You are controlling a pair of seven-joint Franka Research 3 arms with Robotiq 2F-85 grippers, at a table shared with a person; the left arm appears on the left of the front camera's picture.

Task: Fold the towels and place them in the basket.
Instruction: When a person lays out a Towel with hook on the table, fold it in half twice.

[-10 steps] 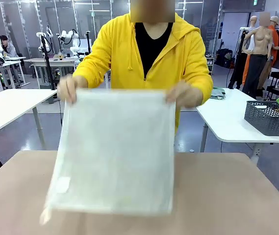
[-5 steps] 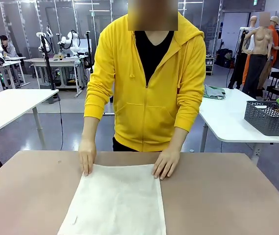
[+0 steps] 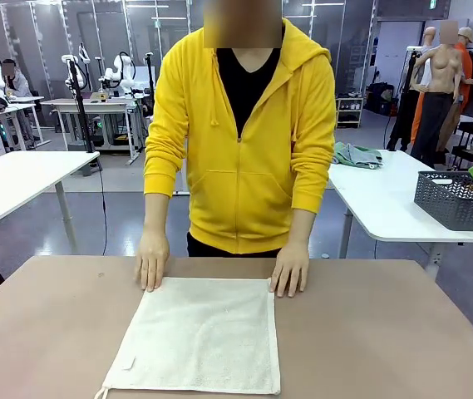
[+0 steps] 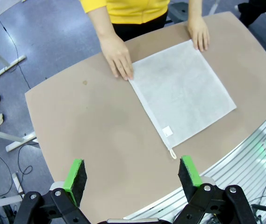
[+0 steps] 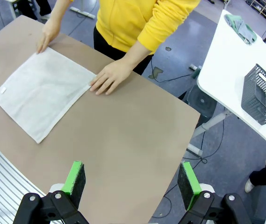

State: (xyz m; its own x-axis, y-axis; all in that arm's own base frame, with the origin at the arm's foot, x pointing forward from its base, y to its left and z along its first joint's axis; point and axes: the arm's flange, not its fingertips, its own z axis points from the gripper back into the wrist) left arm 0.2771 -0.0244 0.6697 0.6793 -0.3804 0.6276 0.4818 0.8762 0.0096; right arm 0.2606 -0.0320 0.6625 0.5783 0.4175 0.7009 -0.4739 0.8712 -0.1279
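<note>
A cream-white towel (image 3: 199, 337) lies spread flat on the brown table (image 3: 386, 332), its corner loop at the near left. The person's hands (image 3: 151, 259) press its two far corners. The left wrist view has the towel (image 4: 182, 88) far ahead of my left gripper (image 4: 132, 175), which hangs open high above the table. My right gripper (image 5: 132, 179) is open too, well above the table, with the towel (image 5: 41, 91) off to its left. A crumpled pale grey-green towel (image 3: 357, 155) lies on the white side table. The dark mesh basket (image 3: 459, 199) stands on that same table.
The white side table (image 3: 386, 208) holding the basket (image 5: 260, 93) stands beyond the brown table's right end, across a gap of floor. Another white table (image 3: 20, 179) is at the left. Bare brown tabletop surrounds the towel on both sides.
The person was holding the towel up by its top corners, then lowered it flat onto the table and smoothed it. Both grippers have stayed open and still.
</note>
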